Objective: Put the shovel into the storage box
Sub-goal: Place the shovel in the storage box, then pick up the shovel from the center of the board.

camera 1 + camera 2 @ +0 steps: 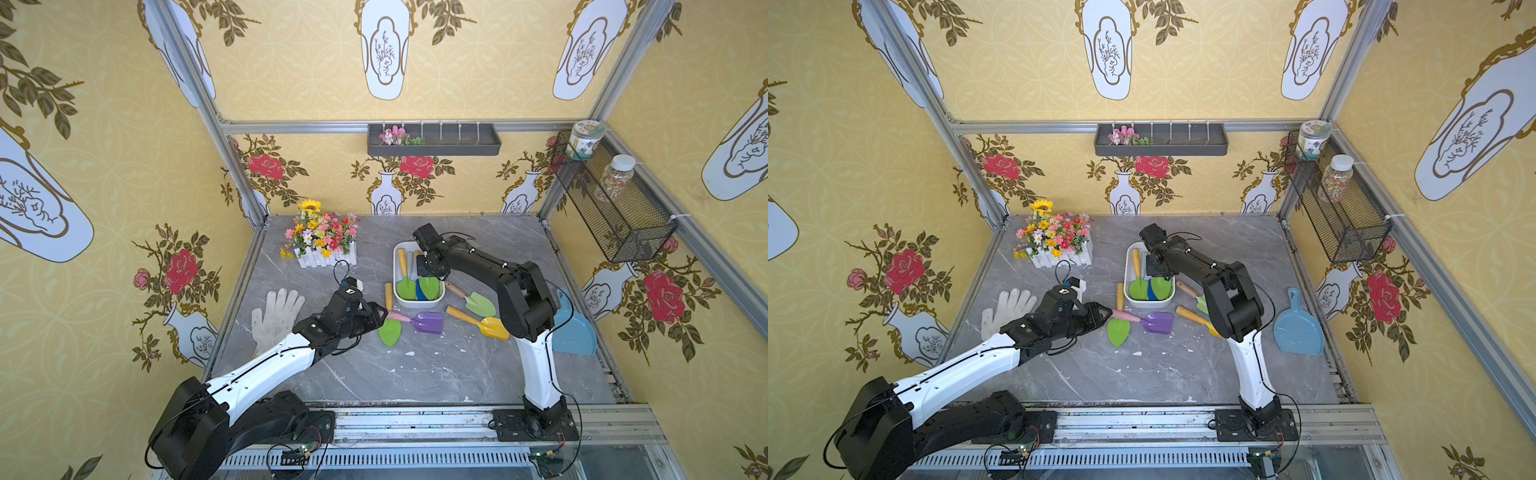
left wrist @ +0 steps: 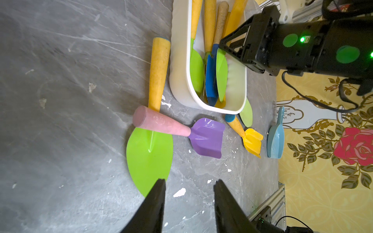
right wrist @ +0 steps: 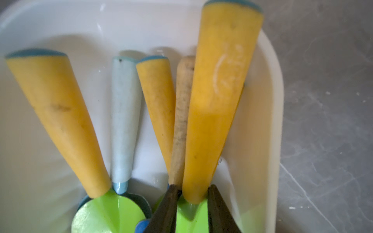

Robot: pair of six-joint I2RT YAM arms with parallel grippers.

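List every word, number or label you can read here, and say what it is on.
Nothing reads clearly.
Jar: printed label, too small to read.
White sticker on the left arm: perhaps "7", uncertain.
Yellow-handled shovel: faint stamped mark on the handle, too blurred.

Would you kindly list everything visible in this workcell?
white glossy plastic storage box: one, white, centre of grey marbled table.
toy shovels inside it: at least five handles; yellow, pale-blue, tan.
loose toy shovels: four; green, purple, yellow, green blades; beside the box.
plastic dustpan: one, blue, by right arm.
knitted work glove: one, white, by left arm.
picket planter of artificial flowers: one, white, table's back.
long wall tray: one, dark grey, back wall.
wire-mesh basket: one, black, side wall, two jars inside.
left claw: one, black, open, above table.
right claw: one, black, over box, flanking a yellow handle.
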